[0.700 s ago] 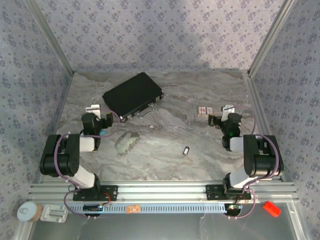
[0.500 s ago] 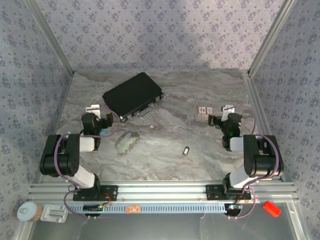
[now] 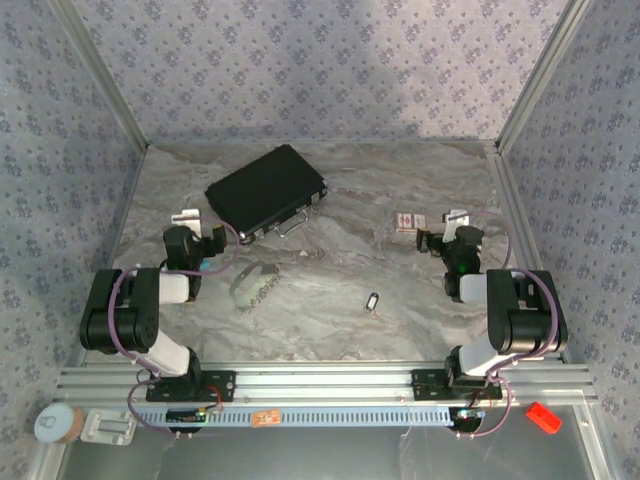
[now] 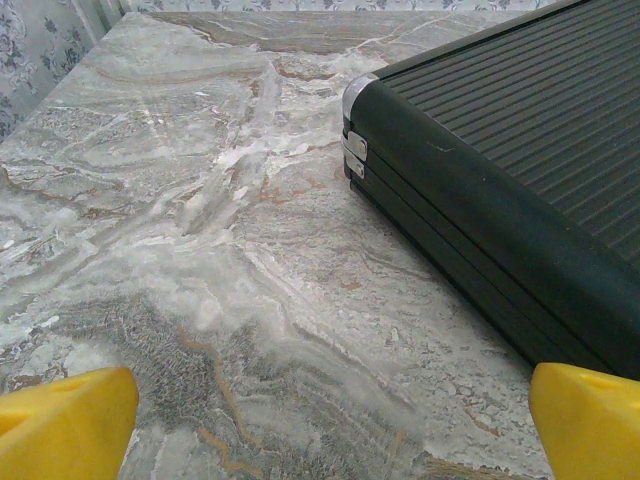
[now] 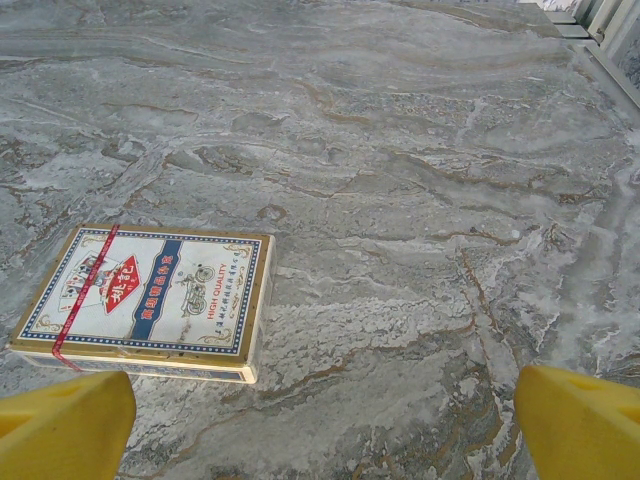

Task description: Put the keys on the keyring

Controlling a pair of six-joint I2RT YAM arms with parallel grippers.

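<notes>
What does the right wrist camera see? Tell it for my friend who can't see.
A box of playing cards lies flat on a grey marble table. The right gripper is open and holds nothing, its yellow fingertips in the bottom corners.

walls (image 3: 320,60) — blue-grey floral paper | tabletop (image 3: 400,170) — grey veined marble | near edge: aluminium rail (image 3: 320,380) | light: soft, even

Top external: looked down from above and behind over the whole table (image 3: 340,290). Left wrist: skimmed low beside the black case (image 4: 520,170), shared at overhead's upper left. Right wrist: low before the card box (image 5: 150,290), shared centre right.
</notes>
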